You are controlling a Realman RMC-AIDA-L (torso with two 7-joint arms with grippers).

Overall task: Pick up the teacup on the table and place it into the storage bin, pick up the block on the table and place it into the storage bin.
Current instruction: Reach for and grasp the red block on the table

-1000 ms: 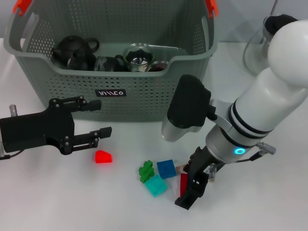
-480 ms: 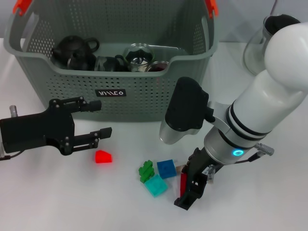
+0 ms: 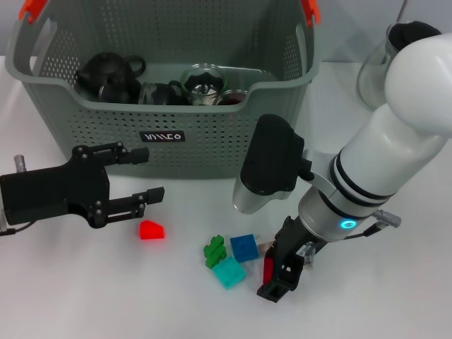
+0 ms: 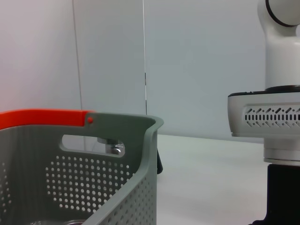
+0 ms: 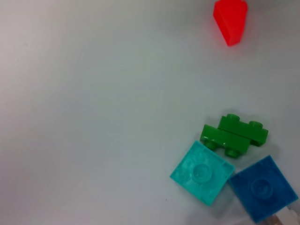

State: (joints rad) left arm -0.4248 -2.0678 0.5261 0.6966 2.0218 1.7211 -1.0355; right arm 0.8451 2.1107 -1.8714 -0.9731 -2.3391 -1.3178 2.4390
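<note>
— Starting at the left edge of the frame?

— Left gripper [image 3: 145, 174], hanging low over the desk [image 3: 70, 289], just in front of the storage bin [image 3: 212, 138]. Spread wide, holding nothing. Forearm roughly level, pointing toward the frame's centre.

— Nearest block to it?

— Red block [image 3: 151, 230], lower left of centre, just below that gripper and apart from everything else. Probably light, stiff moulded plastic, smooth and a little slippery, with one sloped face. Best pinched across the flat opposite sides, not on the slope.

— Further right?

— Green block [image 3: 215, 251], teal block [image 3: 229, 272] and blue block [image 3: 244, 247], bunched at lower centre, touching or nearly so. Likely the same to handle: light, hard, not fragile. Crowded though, so little room to get a grip on one alone.

— And the right side?

— Dark red piece [image 3: 269, 265], standing on edge right against the right gripper [image 3: 277, 277], lower right of centre. Cannot tell whether clamped or merely alongside. Right arm reaching steeply down from the upper right corner, wrist tipped down at the desk.

— Any teacup on the desk?

— None in view. Only dark tea ware [image 3: 113, 76] inside the bin, upper left.
</note>
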